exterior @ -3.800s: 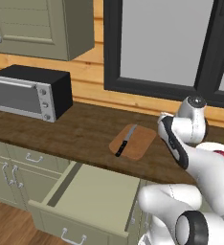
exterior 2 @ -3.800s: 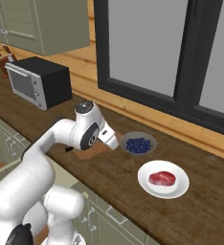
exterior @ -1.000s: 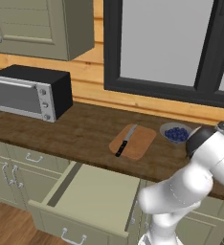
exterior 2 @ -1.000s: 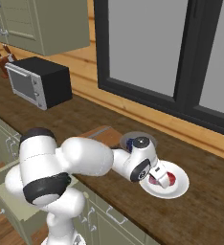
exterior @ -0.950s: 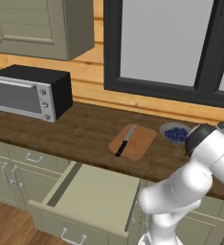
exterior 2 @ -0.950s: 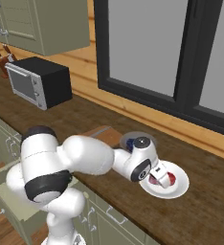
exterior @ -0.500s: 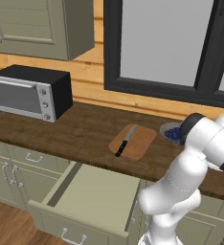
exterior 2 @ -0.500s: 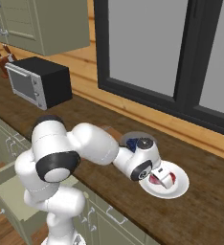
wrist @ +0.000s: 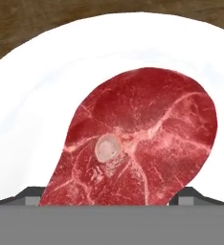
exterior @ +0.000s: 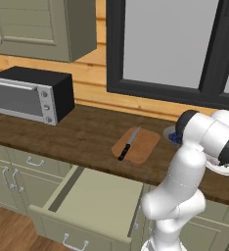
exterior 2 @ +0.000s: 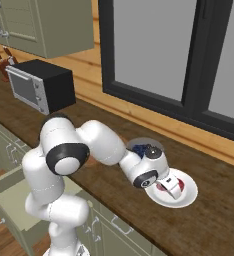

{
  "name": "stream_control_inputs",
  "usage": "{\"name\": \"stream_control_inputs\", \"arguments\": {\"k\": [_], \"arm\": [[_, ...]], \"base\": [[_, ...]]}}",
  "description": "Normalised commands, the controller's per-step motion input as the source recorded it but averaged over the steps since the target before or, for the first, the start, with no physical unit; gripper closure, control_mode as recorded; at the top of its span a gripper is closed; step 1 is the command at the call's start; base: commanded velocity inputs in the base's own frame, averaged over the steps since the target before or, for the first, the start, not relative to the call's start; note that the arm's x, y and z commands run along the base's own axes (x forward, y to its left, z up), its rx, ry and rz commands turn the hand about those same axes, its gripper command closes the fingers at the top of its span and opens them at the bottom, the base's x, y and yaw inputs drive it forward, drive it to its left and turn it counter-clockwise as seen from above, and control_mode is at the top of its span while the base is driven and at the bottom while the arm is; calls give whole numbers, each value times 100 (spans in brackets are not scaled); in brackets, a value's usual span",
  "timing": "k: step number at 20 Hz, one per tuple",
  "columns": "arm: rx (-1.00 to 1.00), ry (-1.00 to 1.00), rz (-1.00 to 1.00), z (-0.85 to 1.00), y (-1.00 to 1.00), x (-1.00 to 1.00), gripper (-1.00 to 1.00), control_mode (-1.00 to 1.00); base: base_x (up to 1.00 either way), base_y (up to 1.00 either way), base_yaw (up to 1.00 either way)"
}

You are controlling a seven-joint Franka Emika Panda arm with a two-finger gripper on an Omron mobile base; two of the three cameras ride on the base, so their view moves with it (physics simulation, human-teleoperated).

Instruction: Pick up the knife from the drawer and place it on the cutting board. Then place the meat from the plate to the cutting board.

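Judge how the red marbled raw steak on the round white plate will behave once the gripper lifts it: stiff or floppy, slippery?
The red marbled raw steak looks thin and flat on the round white plate, so it will probably droop beyond the fingertips flanking its near end. Its glossy, wet-looking surface suggests it may slip. A flat cut like this is unlikely to roll.

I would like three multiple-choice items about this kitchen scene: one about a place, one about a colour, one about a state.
1. Where does the knife lie?
A. in the drawer
B. on the cutting board
C. on the plate

2. What colour is the plate?
A. white
B. grey
C. brown

3. How is the drawer?
A. shut
B. pulled open with a spoon inside
C. pulled open

Answers: 1 B, the knife rests on the cutting board in the left base view. 2 A, the plate under the meat is plain white. 3 C, the drawer stands out from the cabinet, its flat bottom showing.
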Motion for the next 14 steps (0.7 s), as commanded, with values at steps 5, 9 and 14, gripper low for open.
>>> {"name": "stream_control_inputs", "arguments": {"k": [5, 9, 14], "arm": [[0, 0, 0, 6, -2, 0, 100, -100], [0, 0, 0, 25, 3, -1, 100, -100], [-5, 0, 1, 46, 41, -23, 100, -100]], "base": [[0, 0, 0], [0, 0, 0], [0, 0, 0]]}}
